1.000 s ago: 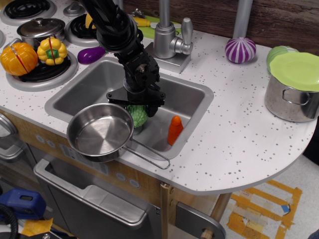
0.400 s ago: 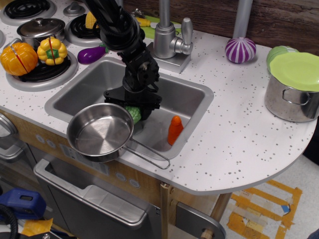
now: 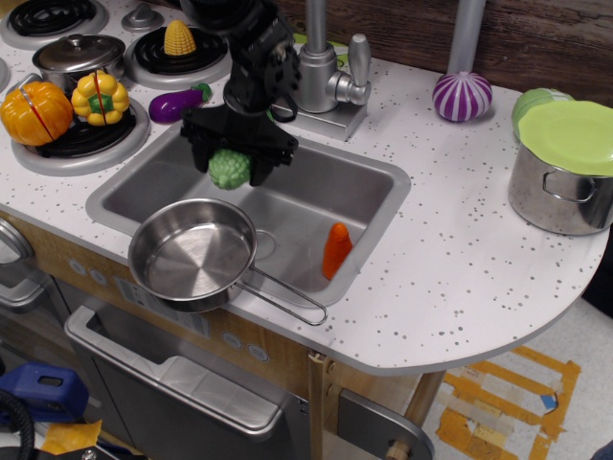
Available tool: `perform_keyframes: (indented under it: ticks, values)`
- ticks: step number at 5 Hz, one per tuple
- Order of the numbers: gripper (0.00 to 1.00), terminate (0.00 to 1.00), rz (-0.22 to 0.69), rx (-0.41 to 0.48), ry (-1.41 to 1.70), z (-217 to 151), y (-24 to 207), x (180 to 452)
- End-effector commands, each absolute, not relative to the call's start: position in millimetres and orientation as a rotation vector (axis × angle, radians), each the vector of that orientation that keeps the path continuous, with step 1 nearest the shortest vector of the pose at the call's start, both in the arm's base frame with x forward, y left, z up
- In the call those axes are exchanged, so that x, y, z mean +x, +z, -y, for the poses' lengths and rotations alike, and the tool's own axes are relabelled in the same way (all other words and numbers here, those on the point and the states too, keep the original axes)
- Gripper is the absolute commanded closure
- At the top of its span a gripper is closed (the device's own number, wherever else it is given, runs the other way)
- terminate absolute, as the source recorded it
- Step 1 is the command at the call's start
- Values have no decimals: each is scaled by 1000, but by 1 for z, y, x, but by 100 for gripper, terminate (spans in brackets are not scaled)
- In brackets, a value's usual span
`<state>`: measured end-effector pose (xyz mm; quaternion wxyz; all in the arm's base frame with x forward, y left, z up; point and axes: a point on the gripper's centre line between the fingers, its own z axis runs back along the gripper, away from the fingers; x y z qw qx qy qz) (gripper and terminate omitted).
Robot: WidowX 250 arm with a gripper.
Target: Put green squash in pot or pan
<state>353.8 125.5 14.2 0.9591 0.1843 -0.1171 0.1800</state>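
My gripper (image 3: 233,165) is shut on the green squash (image 3: 230,170), a light green bumpy toy, and holds it up in the air over the left half of the sink. The squash hangs between the black fingers. The pan (image 3: 192,253), a shallow shiny steel frying pan with a wire-loop handle, rests on the sink's front left rim, below and a little in front of the squash. The pan has nothing in it.
An orange carrot-like toy (image 3: 336,250) stands in the sink (image 3: 369,201). A faucet (image 3: 326,72) is behind the arm. A purple eggplant (image 3: 174,104), a yellow pepper (image 3: 99,97), an orange pumpkin (image 3: 34,111), a lidded pot (image 3: 79,56) and corn (image 3: 180,39) are at the left. A steel pot with a lime lid (image 3: 565,163) stands right.
The gripper has lifted the green squash out of the sink bottom, rising and moving left and back. The pan and the orange toy have not moved.
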Motion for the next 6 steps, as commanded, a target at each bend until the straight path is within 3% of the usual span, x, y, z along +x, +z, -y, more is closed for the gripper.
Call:
perform_keyframes:
  ticks: [1,2,4,6]
  values:
    - [100,0,268,407,389,-118,70,344]
    - [100,0,218,482,436,-92,88,331]
    - [100,0,216,435,589,-50,77,293]
    - [100,0,206,359,680,-60,78,264]
